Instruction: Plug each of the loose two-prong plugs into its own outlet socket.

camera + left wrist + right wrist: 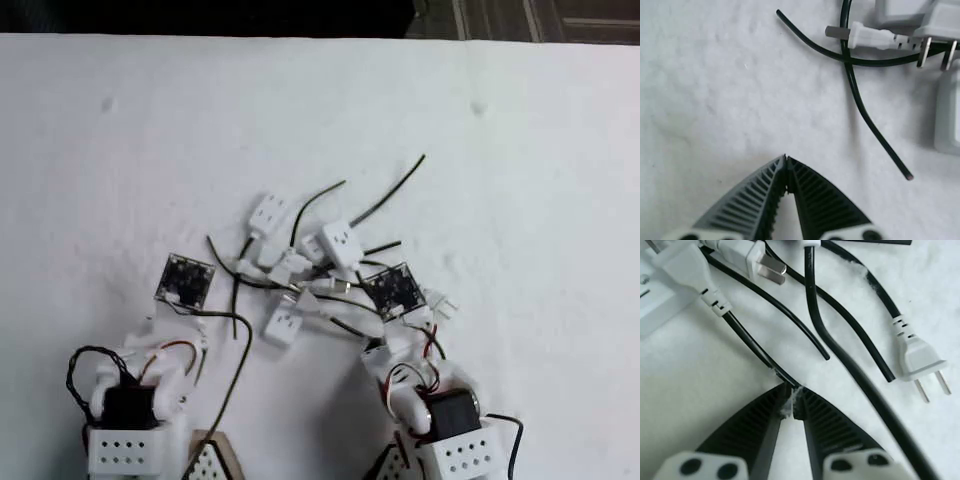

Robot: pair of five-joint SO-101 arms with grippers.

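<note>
Three white outlet sockets lie mid-table: one (268, 213) at the back, one (341, 243) to its right, one (284, 323) nearest the arms. Several white two-prong plugs on short black cables are tangled between them (295, 268); another plug (440, 305) lies apart on the right. My left gripper (786, 171) is shut and empty over bare cloth, short of a white plug (872, 37) and a socket (947, 115). My right gripper (792, 399) is shut, its tips touching the cut end of a black cable (747, 342). A loose plug (920, 360) lies beside it.
The table wears a white cloth (520, 180), bare around the pile. Its far edge (300, 36) runs along the back. The left arm's base (125, 420) and the right arm's base (450, 425) stand at the near edge, a black camera board (188, 280) above the left one.
</note>
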